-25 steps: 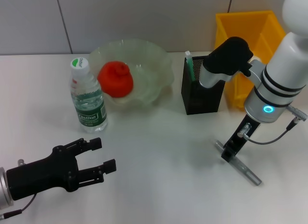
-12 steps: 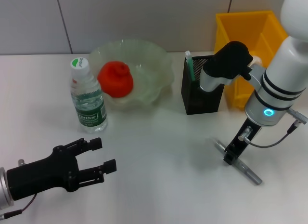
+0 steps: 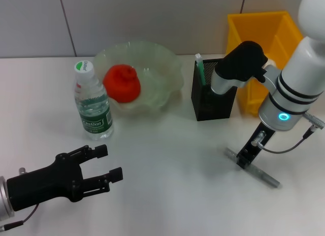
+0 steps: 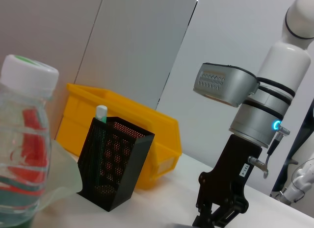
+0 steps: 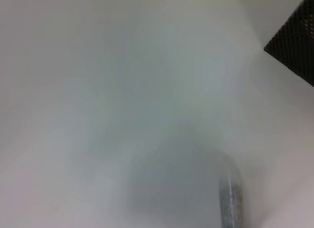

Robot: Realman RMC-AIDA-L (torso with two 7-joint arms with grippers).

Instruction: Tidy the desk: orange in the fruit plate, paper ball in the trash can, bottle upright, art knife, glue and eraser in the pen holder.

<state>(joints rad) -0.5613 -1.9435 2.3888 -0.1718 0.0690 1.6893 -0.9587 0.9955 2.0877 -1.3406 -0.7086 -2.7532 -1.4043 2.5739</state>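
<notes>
My left gripper (image 3: 104, 165) hung idle low over the near-left part of the plain white desk (image 3: 167, 144), black fingers spread apart and holding nothing. Behind it the small clear plastic water bottle (image 3: 93, 103) with the green label stood upright, just beside the wide pale-green ruffled fruit plate (image 3: 170, 76), and the lumpy red-orange orange (image 3: 122, 83) lay inside that bowl. Further right stood the black square mesh pen holder (image 3: 213, 101), with the slim mint-green art knife (image 3: 200, 69) poking up out of it, and behind that the bright yellow plastic trash can (image 3: 256, 30). I saw neither the paper ball nor the eraser anywhere on the desk.

My right gripper (image 3: 246, 160) was down at the desk in front of the pen holder, its fingers set at the thin silver-grey glue stick (image 3: 252, 168), which lay flat and slantwise under it. I could not tell whether the jaws had closed on the stick or merely straddled it; my right wrist view showed only one blurred end of the glue.

By my judgement the step in hand was gripping the glue. To do it well I would have wanted the fingers square across the stick, near its middle, so it would not swing when raised. I would close firmly, since a thin round stick rolls out easily. Then lift straight up before carrying it over the holder, clear of the knife.
</notes>
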